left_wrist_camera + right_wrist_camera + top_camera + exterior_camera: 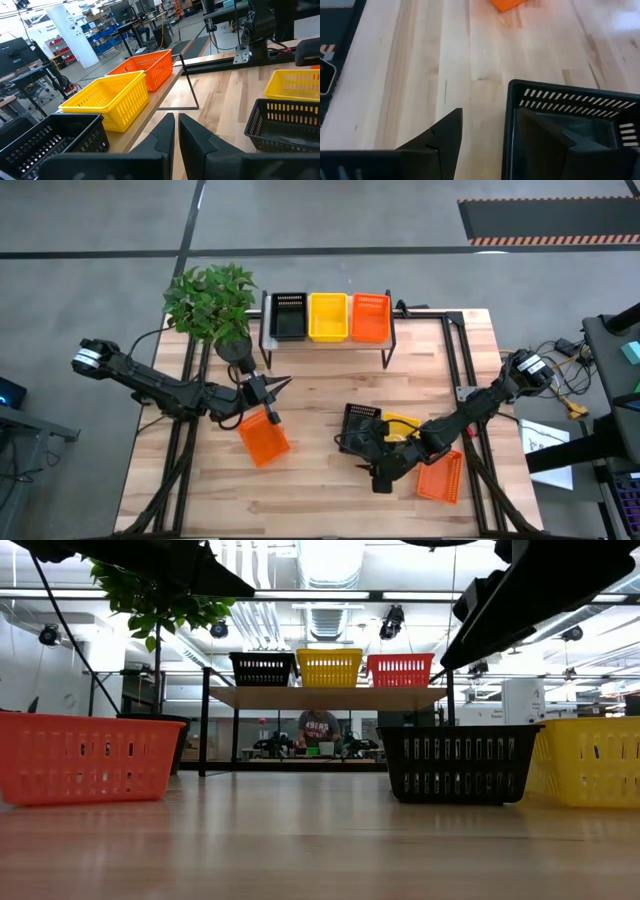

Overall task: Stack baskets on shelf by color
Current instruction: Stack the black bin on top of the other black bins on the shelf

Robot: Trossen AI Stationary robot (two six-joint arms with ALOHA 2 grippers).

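The shelf (325, 698) at the table's far side carries a black basket (289, 316), a yellow basket (328, 317) and an orange basket (370, 317) side by side. On the table stand an orange basket (264, 438), a black basket (360, 423), a yellow basket (402, 425) and another orange basket (440, 478). My right gripper (489, 112) is open over the black basket's near wall (509, 130), one finger inside and one outside. My left gripper (176, 117) hovers shut above the table, just beyond the left orange basket, and holds nothing.
A potted plant (212, 300) stands at the far left, next to the shelf. Black frame rails (455, 350) run along the table's right side. Bare wood lies between the shelf and the loose baskets, and along the near edge.
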